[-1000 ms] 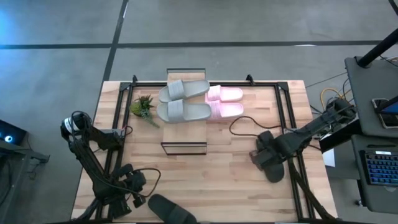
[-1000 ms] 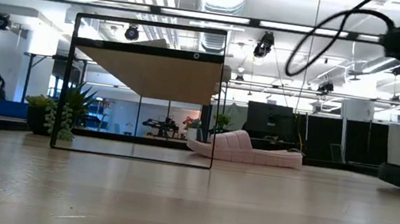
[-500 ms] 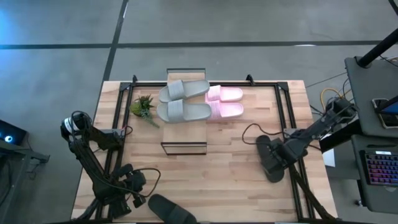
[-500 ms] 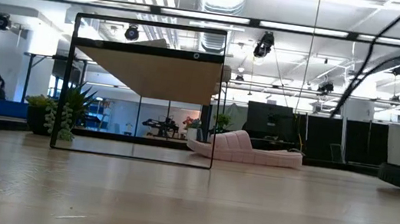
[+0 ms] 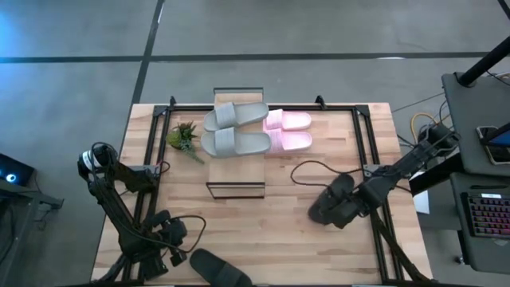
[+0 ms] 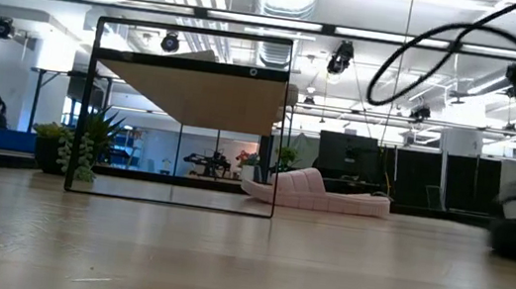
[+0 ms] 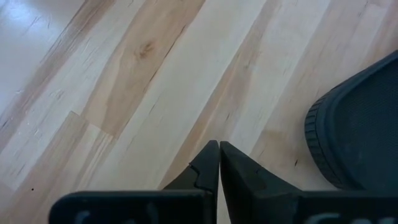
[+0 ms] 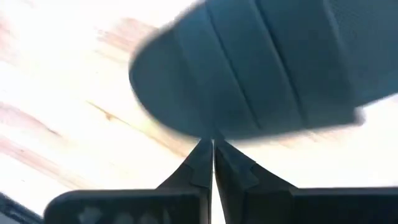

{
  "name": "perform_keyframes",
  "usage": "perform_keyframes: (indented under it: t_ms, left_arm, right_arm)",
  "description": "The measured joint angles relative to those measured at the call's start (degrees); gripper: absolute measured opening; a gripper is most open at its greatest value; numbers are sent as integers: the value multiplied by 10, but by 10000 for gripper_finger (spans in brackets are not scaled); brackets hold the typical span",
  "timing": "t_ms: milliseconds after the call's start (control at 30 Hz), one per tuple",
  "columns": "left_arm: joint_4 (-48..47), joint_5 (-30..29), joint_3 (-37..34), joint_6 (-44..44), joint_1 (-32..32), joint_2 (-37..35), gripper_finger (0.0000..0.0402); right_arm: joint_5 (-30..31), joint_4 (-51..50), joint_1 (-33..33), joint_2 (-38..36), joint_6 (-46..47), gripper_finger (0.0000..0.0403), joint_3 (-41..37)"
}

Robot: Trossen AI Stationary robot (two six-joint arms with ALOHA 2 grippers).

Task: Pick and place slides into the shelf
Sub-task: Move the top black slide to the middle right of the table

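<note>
You have 2 grey slides on the shelf top and 2 pink slides beside it, while 2 black slides remain: one at the right gripper, fingers pressed together, one near the closed, idle left gripper.

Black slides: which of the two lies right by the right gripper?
The black slide on the table's right side, at the right gripper. The other black slide lies at the near edge, by the left gripper.
</note>
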Motion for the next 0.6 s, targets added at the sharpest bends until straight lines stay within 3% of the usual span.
perform_keyframes:
  t_ms: [467,600]
  left_arm:
    - [0,1,2,0,0,0,0]
    - [0,1,2,0,0,0,0]
  right_arm:
    - [-21,-149,2,-3,45,9,24]
    - [-1,-200,2,-3,73,9,24]
